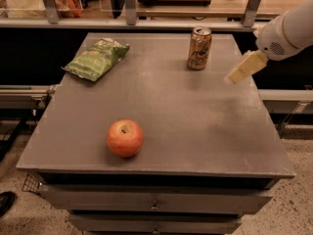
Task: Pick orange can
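The orange can (199, 48) stands upright near the back right of the grey table (195, 126). It is tan-orange with dark script and a silver top. My gripper (244, 67) comes in from the right on a white arm, above the table's right edge. It is to the right of the can and slightly nearer to the camera, apart from it. It holds nothing that I can see.
A red-orange apple (125, 138) sits near the front left of the table. A green chip bag (97, 58) lies at the back left. A shelf with metal posts (129, 4) runs behind the table. Drawers (154, 204) are below the front edge.
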